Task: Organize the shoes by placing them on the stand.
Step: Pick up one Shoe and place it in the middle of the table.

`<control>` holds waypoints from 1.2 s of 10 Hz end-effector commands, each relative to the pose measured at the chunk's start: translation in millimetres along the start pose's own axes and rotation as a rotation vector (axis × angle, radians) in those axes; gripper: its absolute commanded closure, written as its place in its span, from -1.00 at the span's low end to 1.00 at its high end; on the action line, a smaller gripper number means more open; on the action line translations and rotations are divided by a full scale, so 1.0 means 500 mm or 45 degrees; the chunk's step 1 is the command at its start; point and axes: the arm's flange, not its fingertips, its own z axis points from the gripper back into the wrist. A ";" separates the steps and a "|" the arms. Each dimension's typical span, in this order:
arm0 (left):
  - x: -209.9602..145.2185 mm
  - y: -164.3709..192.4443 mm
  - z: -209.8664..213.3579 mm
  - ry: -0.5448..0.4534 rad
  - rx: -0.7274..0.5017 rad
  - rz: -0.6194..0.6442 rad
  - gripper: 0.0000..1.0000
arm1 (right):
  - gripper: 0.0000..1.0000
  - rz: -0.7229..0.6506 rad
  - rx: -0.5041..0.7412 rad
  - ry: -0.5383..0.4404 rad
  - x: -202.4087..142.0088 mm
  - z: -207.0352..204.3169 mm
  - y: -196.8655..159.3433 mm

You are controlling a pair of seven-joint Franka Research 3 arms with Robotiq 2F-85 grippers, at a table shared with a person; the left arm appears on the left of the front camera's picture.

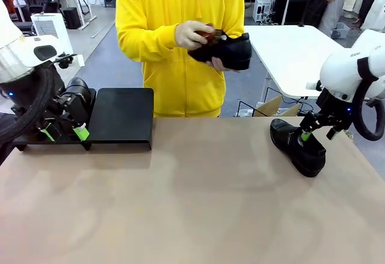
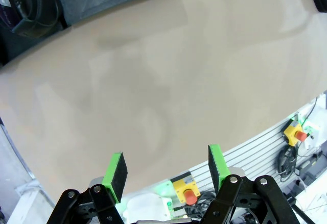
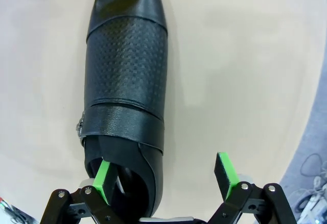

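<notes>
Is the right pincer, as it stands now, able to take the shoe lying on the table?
Probably yes. The right pincer is open at the heel end of the shoe: one pad is over the opening, the other beyond its side wall.

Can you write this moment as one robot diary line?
left claw: open, holding nothing | right claw: open, astride heel wall of shoe | person: holds second shoe

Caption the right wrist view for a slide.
Open right gripper straddles the side of a black perforated leather shoe on the tan table, one green pad over its opening, the other outside.
</notes>
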 end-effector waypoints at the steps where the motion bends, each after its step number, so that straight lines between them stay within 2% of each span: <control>1: -0.005 0.004 0.001 0.001 -0.008 -0.006 -0.65 | -1.00 0.130 -0.056 -0.009 -0.015 -0.015 0.007; 4: -0.005 0.004 0.001 0.001 -0.008 -0.006 -0.65 | -1.00 0.211 -0.089 -0.046 -0.021 -0.016 0.013; 5: -0.005 0.004 0.001 0.001 -0.008 -0.006 -0.65 | -0.72 0.225 -0.076 -0.068 -0.020 -0.018 0.016; 9: -0.005 0.004 0.001 0.001 -0.008 -0.006 -0.65 | 0.88 0.254 -0.093 -0.034 -0.009 -0.027 0.033; 10: -0.005 0.004 0.001 0.001 -0.008 -0.006 -0.65 | 1.00 0.264 -0.092 -0.020 -0.006 -0.030 0.039; 12: -0.005 0.004 0.001 0.001 -0.008 -0.006 -0.65 | 1.00 0.278 -0.097 -0.006 -0.004 -0.032 0.045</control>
